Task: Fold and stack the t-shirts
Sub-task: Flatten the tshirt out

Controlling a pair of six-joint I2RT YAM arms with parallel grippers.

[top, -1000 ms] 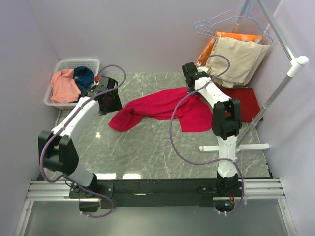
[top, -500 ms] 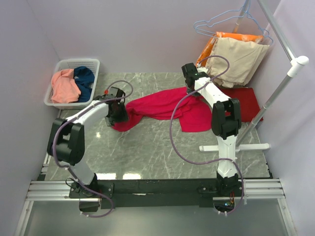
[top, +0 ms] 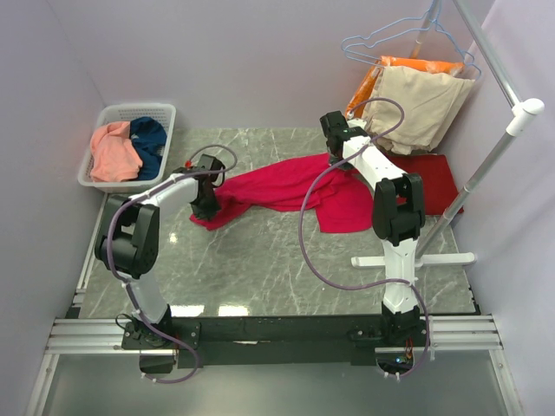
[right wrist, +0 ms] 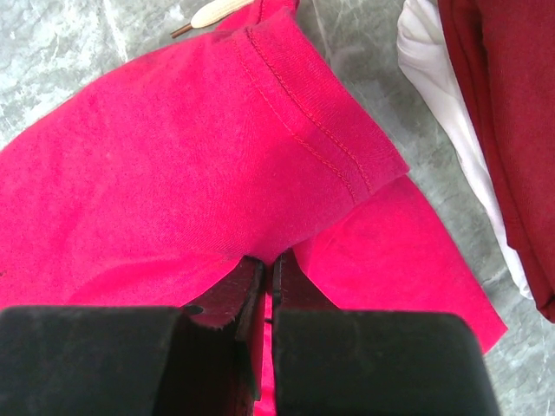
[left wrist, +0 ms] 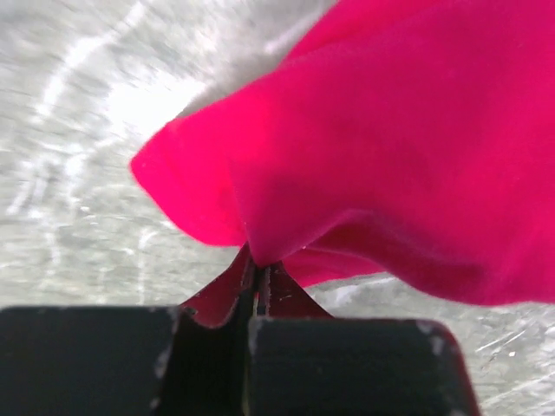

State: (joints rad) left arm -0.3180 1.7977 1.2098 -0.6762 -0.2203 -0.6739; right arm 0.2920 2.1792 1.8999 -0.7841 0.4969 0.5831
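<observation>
A bright crimson t-shirt (top: pixel 286 186) lies crumpled and stretched across the middle of the marble table. My left gripper (top: pixel 206 204) is at its left end, shut on a pinch of the cloth (left wrist: pixel 390 147), jaws together (left wrist: pixel 257 264). My right gripper (top: pixel 335 158) is at the shirt's far right part, shut on a fold beside a hemmed sleeve (right wrist: pixel 329 130), fingers closed (right wrist: pixel 270 260). A darker red t-shirt (top: pixel 431 178) lies flat at the right (right wrist: pixel 507 104). A salmon-pink t-shirt (top: pixel 113 152) and a dark teal-blue one (top: pixel 150 139) sit in the basket.
The white basket (top: pixel 139 108) stands at the back left corner. A garment rack pole (top: pixel 486 169) with its white foot (top: pixel 416 258) stands at the right. Beige (top: pixel 425 104) and orange (top: pixel 390 65) garments hang on wire hangers behind the right arm. Walls close in on three sides.
The left arm came down onto the crimson shirt's left end, and its open gripper shut on the cloth. The right arm has not moved.
</observation>
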